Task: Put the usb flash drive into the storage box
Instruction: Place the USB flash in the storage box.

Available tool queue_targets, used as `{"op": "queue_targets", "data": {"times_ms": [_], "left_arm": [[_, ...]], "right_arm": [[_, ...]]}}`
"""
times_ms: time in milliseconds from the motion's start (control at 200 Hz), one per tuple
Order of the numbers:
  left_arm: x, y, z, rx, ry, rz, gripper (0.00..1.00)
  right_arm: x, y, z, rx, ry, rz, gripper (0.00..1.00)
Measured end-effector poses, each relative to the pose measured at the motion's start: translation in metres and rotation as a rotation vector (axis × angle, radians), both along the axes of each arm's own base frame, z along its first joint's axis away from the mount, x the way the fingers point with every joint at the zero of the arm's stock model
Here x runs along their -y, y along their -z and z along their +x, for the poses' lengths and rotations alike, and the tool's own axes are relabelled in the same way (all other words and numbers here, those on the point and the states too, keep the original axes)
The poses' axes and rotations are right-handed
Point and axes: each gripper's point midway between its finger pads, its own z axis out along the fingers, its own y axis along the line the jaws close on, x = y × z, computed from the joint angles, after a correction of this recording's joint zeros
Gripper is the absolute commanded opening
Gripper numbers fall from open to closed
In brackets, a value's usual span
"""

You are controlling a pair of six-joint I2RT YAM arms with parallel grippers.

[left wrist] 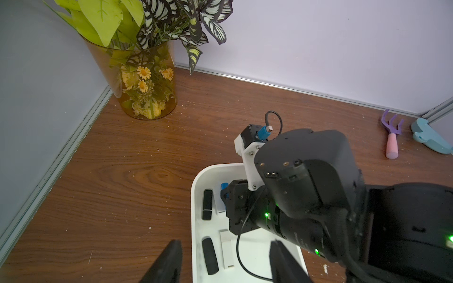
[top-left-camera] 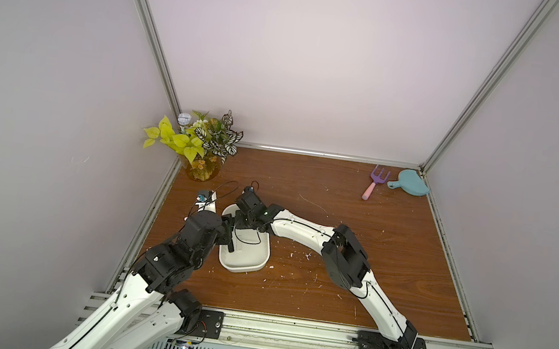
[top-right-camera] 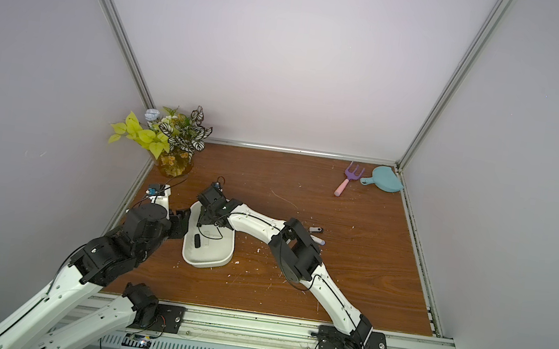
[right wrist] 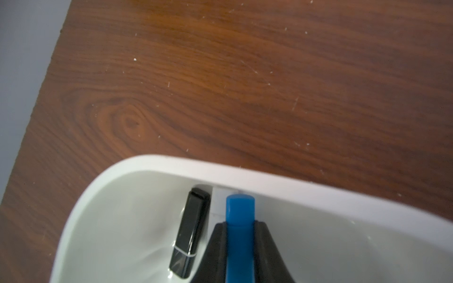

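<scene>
Wood-grain tabletop inside white walls: a blue drive about to be dropped into the tray.

Several drives already lie in the shallow white plastic storage box [left wrist: 196, 186]; in a top view, two more wait on the table, a black one [top-right-camera: 316, 229] and a pale one [top-right-camera: 317, 240], so work remains. The right gripper [right wrist: 240, 229], lowered inside the box, is clenched on a blue plastic usb flash drive [right wrist: 239, 208], a glossy black drive [right wrist: 191, 227] just beside it. The left gripper [left wrist: 224, 257] hangs half spread and empty over the box edge.

In the right wrist view the blue drive [right wrist: 240, 235] runs off the picture's edge; in both top views the right arm [top-left-camera: 300, 231] hides it.
</scene>
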Motion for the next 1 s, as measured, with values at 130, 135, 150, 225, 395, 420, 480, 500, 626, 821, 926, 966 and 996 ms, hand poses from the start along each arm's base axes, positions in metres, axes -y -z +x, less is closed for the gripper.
{"op": "queue_targets", "data": {"times_ms": [130,135,150,225,395,420,480,500,626,821,926,966,996], "left_arm": [[0.0,0.001,0.001,-0.005,0.0,0.003,0.56],[0.001,0.001,0.001,-0.005,0.0,0.003,0.56],[0.0,0.002,0.001,-0.006,0.0,0.004,0.56],[0.001,0.003,0.001,-0.01,0.0,0.006,0.56],[0.001,0.003,0.001,-0.013,0.001,0.008,0.56],[0.001,0.003,0.001,-0.013,0.001,0.008,0.56],[0.001,0.003,0.002,-0.012,0.001,0.007,0.56],[0.001,0.003,0.001,-0.013,0.001,0.008,0.56],[0.001,0.003,0.001,-0.013,0.001,0.008,0.56],[0.001,0.003,0.002,-0.013,0.001,0.007,0.57],[0.001,0.003,0.002,-0.013,0.001,0.007,0.57],[0.001,0.003,0.002,-0.013,0.001,0.007,0.57],[0.001,0.003,0.001,-0.013,0.001,0.007,0.57]], "right_arm": [[0.0,0.004,0.005,0.011,0.012,-0.018,0.1],[0.0,0.003,0.005,0.012,0.013,-0.018,0.1],[0.0,0.003,0.005,0.013,0.013,-0.019,0.1],[0.002,0.002,0.006,0.019,0.019,-0.03,0.11],[0.008,0.004,0.008,0.026,0.035,-0.057,0.12],[0.008,0.003,0.008,0.027,0.036,-0.059,0.12],[0.009,0.004,0.008,0.028,0.038,-0.063,0.13],[0.009,0.004,0.008,0.029,0.039,-0.064,0.13],[0.01,0.004,0.008,0.03,0.041,-0.066,0.15],[0.01,0.004,0.008,0.028,0.04,-0.069,0.3],[0.011,0.005,0.007,0.023,0.04,-0.075,0.34],[0.011,0.006,0.007,0.023,0.04,-0.076,0.34],[0.011,0.006,0.007,0.023,0.04,-0.076,0.34]]}}
